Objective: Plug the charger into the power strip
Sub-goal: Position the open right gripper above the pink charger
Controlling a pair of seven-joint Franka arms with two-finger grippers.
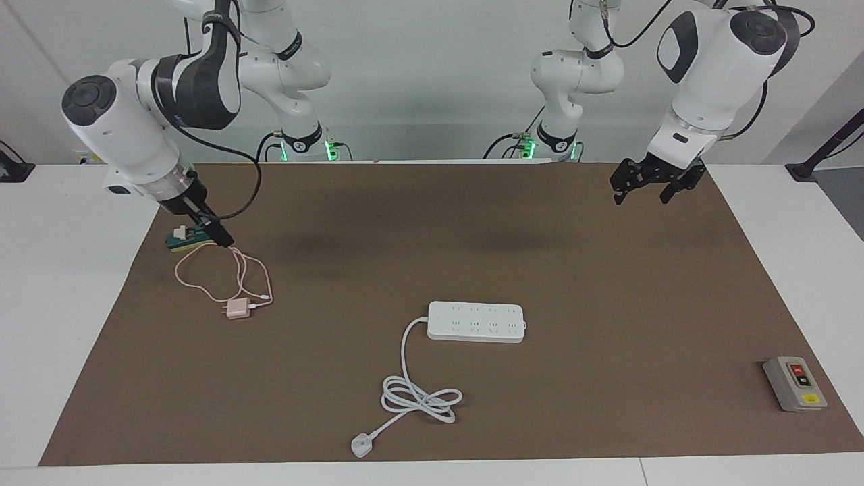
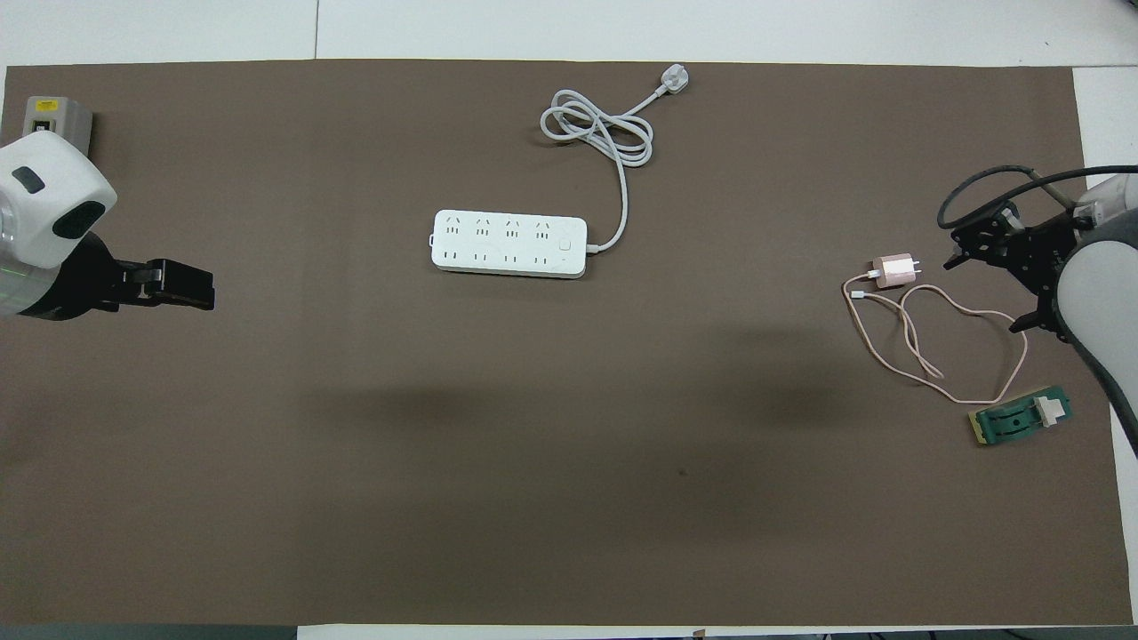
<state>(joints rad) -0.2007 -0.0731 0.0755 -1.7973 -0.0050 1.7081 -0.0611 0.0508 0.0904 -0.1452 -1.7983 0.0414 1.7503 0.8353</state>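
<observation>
Approaching the charger (image 1: 237, 308) for pickup

The right gripper (image 1: 214, 234) is held low, jaws spread, over the cable near the charger at the right arm's end; the power strip (image 1: 476, 321) lies mid-table, and the left gripper (image 1: 646, 188) waits spread.

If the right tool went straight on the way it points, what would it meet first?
Most likely the charger's cable beside the green-and-yellow block: the right tool slants down just above it. Depth is unclear; it might reach the block first.

Bright, even light (soft shadows), sharp focus.
</observation>
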